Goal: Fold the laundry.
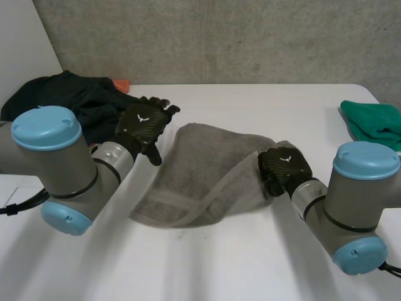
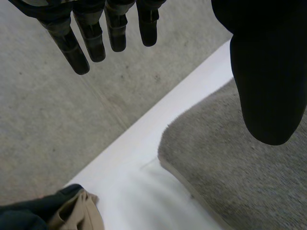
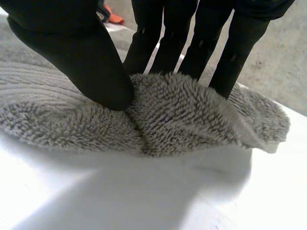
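Note:
A grey towel (image 1: 200, 175) lies partly folded in the middle of the white table (image 1: 207, 263). My right hand (image 1: 283, 168) is at the towel's right edge, pinching a bunched fold of it between thumb (image 3: 81, 62) and fingers (image 3: 192, 48); the grey towel (image 3: 182, 115) humps up under that grip. My left hand (image 1: 144, 125) hovers above the towel's far left corner with straight fingers (image 2: 86, 38) and holds nothing. Below it lie the corner of the grey towel (image 2: 230, 177) and a strip of the white table (image 2: 144, 163).
A heap of dark clothes (image 1: 75, 100) with an orange piece (image 1: 121, 84) sits at the table's far left. A green folded cloth (image 1: 373, 122) lies at the far right edge. Dark and tan cloth (image 2: 57, 211) shows beyond my left hand. A grey wall (image 1: 219, 37) stands behind.

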You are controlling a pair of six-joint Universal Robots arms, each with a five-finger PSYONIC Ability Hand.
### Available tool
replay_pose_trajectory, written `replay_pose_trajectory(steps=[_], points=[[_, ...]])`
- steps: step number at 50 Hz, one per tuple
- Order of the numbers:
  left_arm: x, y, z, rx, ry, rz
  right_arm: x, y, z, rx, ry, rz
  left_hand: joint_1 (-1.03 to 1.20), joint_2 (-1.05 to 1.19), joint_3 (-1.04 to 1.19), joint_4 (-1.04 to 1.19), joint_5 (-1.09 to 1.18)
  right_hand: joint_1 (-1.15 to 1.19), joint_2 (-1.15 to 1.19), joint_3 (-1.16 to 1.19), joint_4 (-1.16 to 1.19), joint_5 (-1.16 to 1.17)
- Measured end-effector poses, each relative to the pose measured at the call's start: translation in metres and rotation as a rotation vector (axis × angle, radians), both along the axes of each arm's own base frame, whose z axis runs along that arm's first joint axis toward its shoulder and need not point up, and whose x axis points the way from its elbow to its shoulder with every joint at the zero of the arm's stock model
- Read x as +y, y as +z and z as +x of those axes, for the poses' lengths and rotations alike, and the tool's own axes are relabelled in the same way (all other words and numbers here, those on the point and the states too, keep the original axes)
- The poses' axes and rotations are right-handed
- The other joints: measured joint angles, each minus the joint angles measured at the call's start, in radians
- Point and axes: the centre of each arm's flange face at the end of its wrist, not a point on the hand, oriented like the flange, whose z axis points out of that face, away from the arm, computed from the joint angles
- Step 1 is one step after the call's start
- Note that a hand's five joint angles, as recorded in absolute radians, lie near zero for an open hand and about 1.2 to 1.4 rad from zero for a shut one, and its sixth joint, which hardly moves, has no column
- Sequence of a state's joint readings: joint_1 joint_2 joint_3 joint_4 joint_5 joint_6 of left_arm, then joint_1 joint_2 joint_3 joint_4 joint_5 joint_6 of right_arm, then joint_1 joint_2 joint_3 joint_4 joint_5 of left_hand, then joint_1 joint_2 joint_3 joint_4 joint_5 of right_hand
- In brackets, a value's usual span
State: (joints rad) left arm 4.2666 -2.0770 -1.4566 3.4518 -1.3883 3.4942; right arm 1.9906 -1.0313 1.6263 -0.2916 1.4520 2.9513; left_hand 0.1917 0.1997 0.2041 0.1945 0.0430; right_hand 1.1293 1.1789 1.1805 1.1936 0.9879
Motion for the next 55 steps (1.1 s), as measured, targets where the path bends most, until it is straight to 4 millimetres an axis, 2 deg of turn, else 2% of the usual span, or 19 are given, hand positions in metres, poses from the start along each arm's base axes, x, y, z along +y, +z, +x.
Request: replay_pose_trajectory(steps=[5,8,16,21,25,26,28,29,31,32,36,38,39,40,42,44,45,47,55], points=[[0.0,0.012,0.002,0.026,0.006,-0.027,0.01,0.017,0.013,-0.022,0.042,-0.045,0.0,0.0,0.0,0.0,0.0,0.0,0.0,0.0,0.0,0.0],[-0.002,0.022,0.006,0.049,0.02,-0.044,0.02,0.035,0.025,-0.053,0.086,-0.086,0.0,0.0,0.0,0.0,0.0,0.0,0.0,0.0,0.0,0.0],[-0.013,0.057,0.029,0.128,0.112,-0.097,0.06,0.063,0.061,-0.169,0.234,-0.113,0.0,0.0,0.0,0.0,0.0,0.0,0.0,0.0,0.0,0.0],[-0.019,0.072,0.043,0.178,0.169,-0.113,0.085,0.059,0.085,-0.223,0.316,-0.076,0.0,0.0,0.0,0.0,0.0,0.0,0.0,0.0,0.0,0.0],[-0.023,0.074,0.05,0.203,0.195,-0.105,0.098,0.04,0.104,-0.207,0.353,-0.028,0.0,0.0,0.0,0.0,0.0,0.0,-0.003,-0.005,-0.01,-0.001],[-0.023,0.074,0.05,0.205,0.197,-0.102,0.099,0.035,0.106,-0.196,0.35,-0.019,0.0,0.0,0.0,0.0,0.0,-0.074,-0.092,-0.078,-0.087,-0.07],[-0.023,0.073,0.05,0.206,0.199,-0.097,0.099,0.032,0.109,-0.182,0.338,-0.01,0.0,0.0,0.0,0.0,0.0,-0.398,-0.404,-0.395,-0.402,-0.392],[-0.023,0.073,0.05,0.206,0.199,-0.097,0.099,0.032,0.109,-0.182,0.338,-0.01,0.0,0.0,0.0,0.0,0.0,-0.398,-0.404,-0.395,-0.402,-0.392],[-0.023,0.071,0.049,0.205,0.201,-0.093,0.094,0.041,0.107,-0.174,0.294,-0.013,0.0,0.0,0.0,0.0,0.0,-0.808,-0.833,-0.815,-0.826,-0.822],[-0.023,0.071,0.049,0.205,0.201,-0.093,0.092,0.046,0.105,-0.177,0.281,-0.018,0.0,0.0,0.0,0.0,0.0,-0.873,-0.91,-0.898,-0.911,-0.894],[-0.023,0.073,0.05,0.208,0.21,-0.096,0.078,0.082,0.094,-0.218,0.221,-0.076,0.0,0.0,0.0,0.0,0.0,-0.907,-0.975,-0.974,-0.987,-0.946],[-0.022,0.075,0.05,0.209,0.217,-0.095,0.064,0.11,0.081,-0.249,0.174,-0.13,0.0,0.0,0.0,0.0,0.0,-0.907,-0.975,-0.975,-0.99,-0.946],[-0.022,0.076,0.05,0.209,0.218,-0.095,0.061,0.115,0.078,-0.253,0.164,-0.14,0.0,0.0,0.0,0.0,0.0,-0.907,-0.975,-0.974,-0.99,-0.946],[-0.02,0.076,0.049,0.204,0.221,-0.085,0.048,0.13,0.067,-0.26,0.13,-0.171,0.0,0.0,0.0,0.0,0.0,-0.907,-0.975,-0.974,-0.99,-0.946],[-0.017,0.076,0.047,0.194,0.223,-0.065,0.035,0.141,0.057,-0.254,0.099,-0.198,0.0,0.0,0.0,0.0,0.0,-0.907,-0.975,-0.974,-0.99,-0.946],[-0.013,0.075,0.045,0.183,0.222,-0.046,0.025,0.145,0.051,-0.24,0.08,-0.21,0.0,0.0,0.0,0.0,0.0,-0.907,-0.975,-0.974,-0.99,-0.946],[-0.006,0.073,0.041,0.159,0.218,-0.006,0.01,0.146,0.042,-0.196,0.061,-0.219,0.0,0.0,0.0,0.0,0.0,-0.907,-0.975,-0.975,-0.99,-0.946],[0.003,0.068,0.036,0.125,0.214,0.042,-0.003,0.142,0.036,-0.139,0.054,-0.221,0.0,0.0,0.0,0.0,0.0,-0.907,-0.975,-0.975,-0.99,-0.946],[0.051,0.033,0.017,-0.114,0.205,0.289,-0.043,0.096,0.024,0.214,0.138,-0.208,0.0,0.0,0.0,0.0,0.0,-0.907,-0.973,-0.973,-0.988,-0.946]])
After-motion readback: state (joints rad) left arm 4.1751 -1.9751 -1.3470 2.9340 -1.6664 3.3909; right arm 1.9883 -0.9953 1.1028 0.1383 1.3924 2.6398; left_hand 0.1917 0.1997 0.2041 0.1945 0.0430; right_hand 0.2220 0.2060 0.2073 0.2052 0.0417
